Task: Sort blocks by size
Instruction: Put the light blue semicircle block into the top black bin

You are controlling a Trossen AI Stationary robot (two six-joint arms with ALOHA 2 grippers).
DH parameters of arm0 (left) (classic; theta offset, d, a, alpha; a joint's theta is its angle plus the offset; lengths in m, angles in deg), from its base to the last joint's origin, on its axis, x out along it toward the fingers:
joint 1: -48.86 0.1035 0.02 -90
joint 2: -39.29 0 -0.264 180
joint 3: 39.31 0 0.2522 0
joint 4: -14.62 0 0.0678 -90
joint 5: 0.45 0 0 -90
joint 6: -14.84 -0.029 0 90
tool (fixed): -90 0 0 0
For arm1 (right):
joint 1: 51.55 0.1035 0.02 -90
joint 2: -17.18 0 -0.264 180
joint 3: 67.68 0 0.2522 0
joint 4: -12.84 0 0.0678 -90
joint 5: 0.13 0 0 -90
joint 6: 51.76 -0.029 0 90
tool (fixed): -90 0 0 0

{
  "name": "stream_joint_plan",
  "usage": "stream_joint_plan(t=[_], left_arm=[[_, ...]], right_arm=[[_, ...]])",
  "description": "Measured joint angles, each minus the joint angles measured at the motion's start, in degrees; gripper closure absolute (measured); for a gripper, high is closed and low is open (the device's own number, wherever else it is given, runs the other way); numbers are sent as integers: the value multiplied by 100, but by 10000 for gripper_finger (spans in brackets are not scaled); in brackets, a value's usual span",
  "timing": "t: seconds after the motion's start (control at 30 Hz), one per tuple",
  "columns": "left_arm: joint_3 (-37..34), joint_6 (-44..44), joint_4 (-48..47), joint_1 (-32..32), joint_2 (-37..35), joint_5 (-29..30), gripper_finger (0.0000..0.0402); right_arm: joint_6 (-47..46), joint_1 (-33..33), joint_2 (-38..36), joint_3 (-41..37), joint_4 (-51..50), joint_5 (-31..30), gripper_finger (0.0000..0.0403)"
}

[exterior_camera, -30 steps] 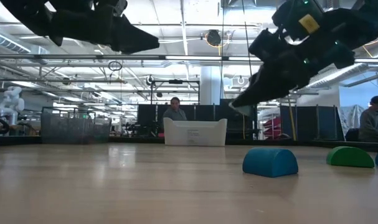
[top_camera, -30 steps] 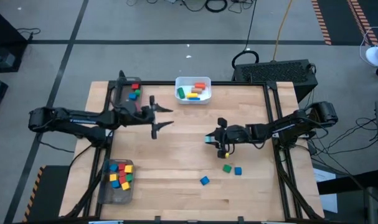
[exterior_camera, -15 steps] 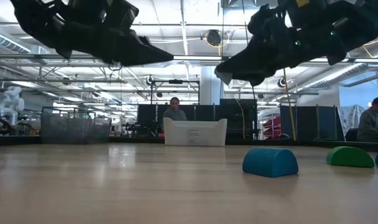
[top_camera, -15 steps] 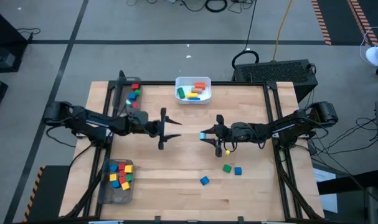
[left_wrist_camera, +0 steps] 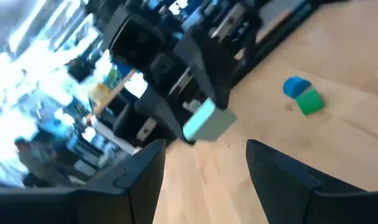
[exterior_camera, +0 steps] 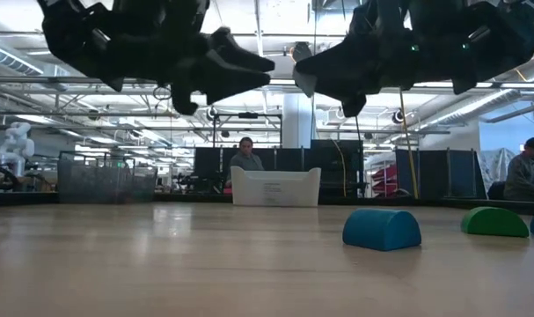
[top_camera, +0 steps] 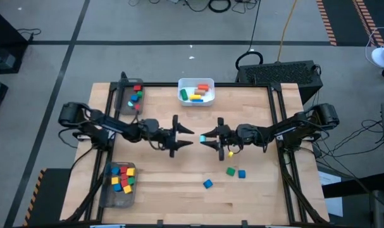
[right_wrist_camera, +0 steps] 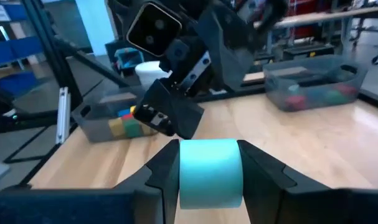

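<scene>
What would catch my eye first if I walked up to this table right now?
Two dark arms meet nose to nose above the middle of the wooden table: the right end effector grips a pale turquoise block, held out toward the open left end effector. Next, the colour: three loose blocks near the front, and bright pieces in the white bin at the back edge.

Over mid-table the left gripper (top_camera: 186, 134) faces the right gripper (top_camera: 205, 137) holding a cylindrical wooden block (right_wrist_camera: 210, 172), three loose blocks (top_camera: 231, 171) nearer, rectangular bin (top_camera: 182, 93) behind.
</scene>
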Motion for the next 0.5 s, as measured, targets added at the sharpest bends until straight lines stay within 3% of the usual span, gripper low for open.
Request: stream_joint_plan(t=[0.13, 0.23, 0.5], left_arm=[[229, -622, -6, -51, 174, -2, 175], [498, -555, -167, -47, 293, -2, 175], [1302, -1026, -1587, -48, 572, -10, 175]], right_arm=[[-11, 0, 3, 0, -90, 124, 282], [-9, 0, 3, 0, -89, 122, 282], [2, 0, 3, 0, -103, 120, 282]])
